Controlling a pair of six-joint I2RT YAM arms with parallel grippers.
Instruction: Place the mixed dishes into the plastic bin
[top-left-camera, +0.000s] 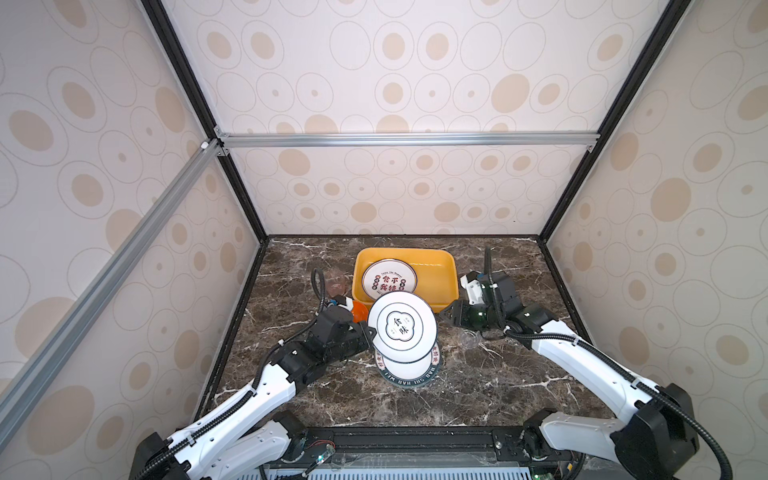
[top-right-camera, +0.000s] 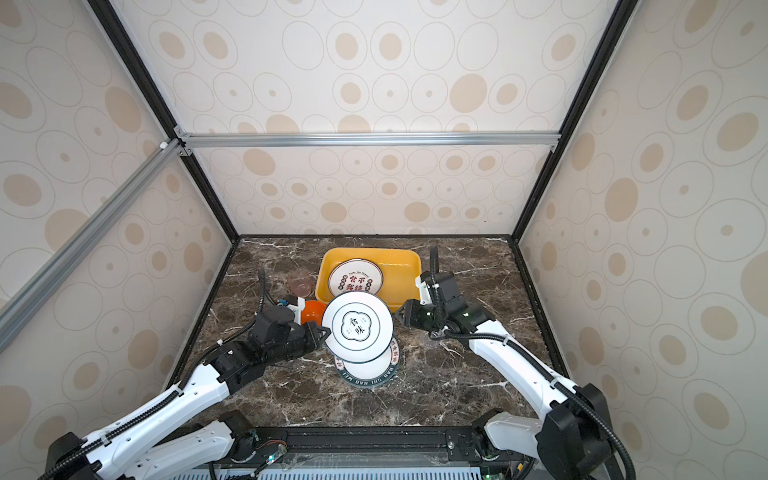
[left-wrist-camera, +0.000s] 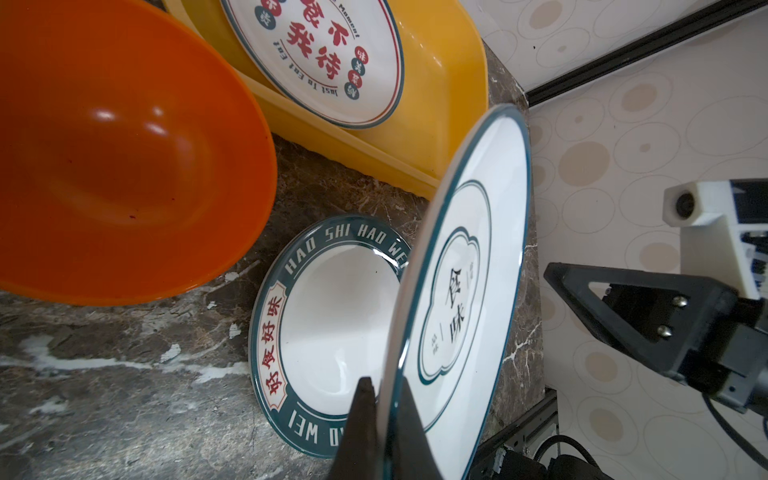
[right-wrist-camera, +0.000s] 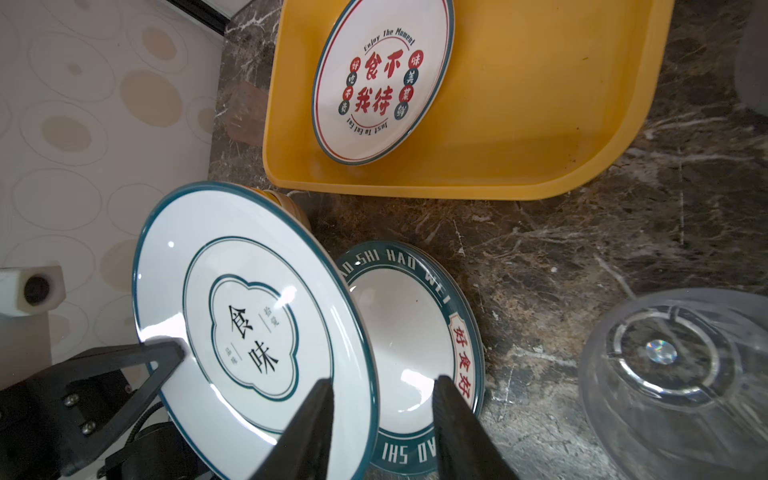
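L tool (left-wrist-camera: 384, 388) grips plate (left-wrist-camera: 457, 291); cup (right-wrist-camera: 673, 374), prob. inverted, sharp in R-wrist only.

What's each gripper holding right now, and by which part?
Left gripper pinches the raised teal-rimmed plate by its rim; right gripper holds nothing, fingers open.

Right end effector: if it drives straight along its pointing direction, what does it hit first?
The right end effector would likely meet the rim of the lifted plate, held by the left end effector; depth unclear.

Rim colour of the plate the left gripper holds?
Dark teal, on the held plate, clearest in the right wrist view.
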